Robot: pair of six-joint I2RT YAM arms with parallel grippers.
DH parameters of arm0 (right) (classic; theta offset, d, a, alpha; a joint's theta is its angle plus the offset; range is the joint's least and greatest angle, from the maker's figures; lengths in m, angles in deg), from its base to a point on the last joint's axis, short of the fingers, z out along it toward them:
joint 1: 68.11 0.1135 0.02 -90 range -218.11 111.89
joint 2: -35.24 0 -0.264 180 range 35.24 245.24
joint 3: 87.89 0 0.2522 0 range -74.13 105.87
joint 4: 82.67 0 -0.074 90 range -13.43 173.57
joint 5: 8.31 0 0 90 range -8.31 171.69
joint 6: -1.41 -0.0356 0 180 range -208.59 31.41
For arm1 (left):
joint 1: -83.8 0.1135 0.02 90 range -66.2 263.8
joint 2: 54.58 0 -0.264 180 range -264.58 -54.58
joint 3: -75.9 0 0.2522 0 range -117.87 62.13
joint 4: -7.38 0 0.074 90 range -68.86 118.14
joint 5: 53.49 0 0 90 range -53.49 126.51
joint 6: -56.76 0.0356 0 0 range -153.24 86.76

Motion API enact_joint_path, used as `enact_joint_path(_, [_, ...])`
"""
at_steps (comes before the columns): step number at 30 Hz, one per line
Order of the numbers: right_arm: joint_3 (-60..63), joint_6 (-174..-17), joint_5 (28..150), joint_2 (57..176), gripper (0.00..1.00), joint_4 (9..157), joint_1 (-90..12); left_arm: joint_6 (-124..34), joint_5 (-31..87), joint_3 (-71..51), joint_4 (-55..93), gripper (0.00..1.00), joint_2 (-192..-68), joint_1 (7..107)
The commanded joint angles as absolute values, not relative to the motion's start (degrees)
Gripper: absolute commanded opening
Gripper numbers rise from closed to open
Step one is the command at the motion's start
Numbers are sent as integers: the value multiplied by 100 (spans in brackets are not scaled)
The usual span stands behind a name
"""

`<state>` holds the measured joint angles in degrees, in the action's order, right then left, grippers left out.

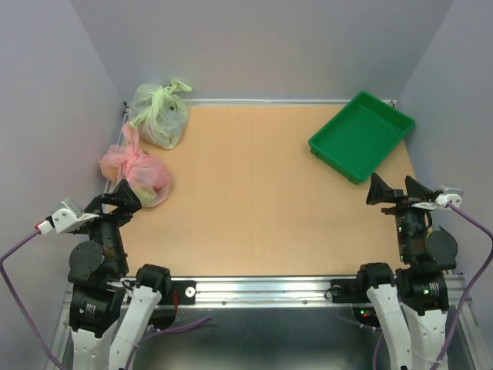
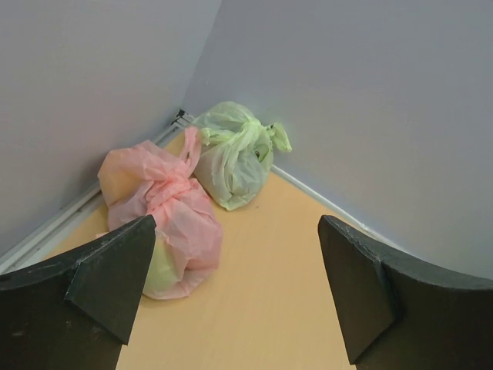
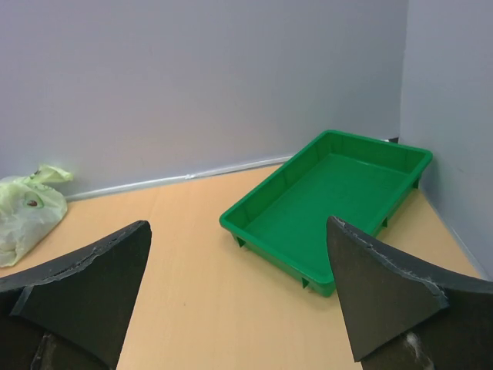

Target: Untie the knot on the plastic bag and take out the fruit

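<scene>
**Both grippers wide and empty; pink bag tied at the left wall**

Nearest the bases, the left gripper (image 1: 115,204) stands with its jaws spread wide and nothing between them, just short of the plastic bag (image 2: 185,223). The right gripper (image 1: 397,194) is spread just as wide and holds nothing, well apart on the other side of the table (image 1: 254,200).

The bag lies slumped against the left wall, just ahead of the left gripper. Its knot (image 2: 171,185) sits on the upper side as a twisted tuft, with one long tail rising toward the back corner. The fruit (image 2: 164,271) shows only as a pale yellow-green bulge through the film at the bag's low near end and an orange one at its left side.

The film looks thin, soft and crinkly, so it will probably slide and stretch under the pads rather than resist. The round fruit gives the bag its only weight and would likely roll and shift the load if lifted. The safest hold seems to be a tail of the knot in one gripper and the gathered neck just beneath it in the other. Pinching the belly risks tearing the film or bruising the fruit.

Just beyond lies a pale green bag (image 1: 160,116); the two touch. A green tray (image 1: 362,135) sits at the far right.
</scene>
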<state>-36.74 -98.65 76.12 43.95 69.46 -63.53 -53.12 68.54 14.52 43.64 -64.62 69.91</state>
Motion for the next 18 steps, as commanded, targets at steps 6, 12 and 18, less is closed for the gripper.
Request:
enact_joint_path(6, [-3862,-9913,7325,4500,100,7091,-6275,-5442,6755,1511,3986,99,-6925,6974])
enact_joint_path(12, [-3985,-10001,7202,4544,100,7100,-6248,-5688,6526,1213,4214,99,-8198,6974])
enact_joint_path(18, [-4064,-9992,7088,4430,100,7100,-6152,-5714,6349,528,4549,99,-10421,7000])
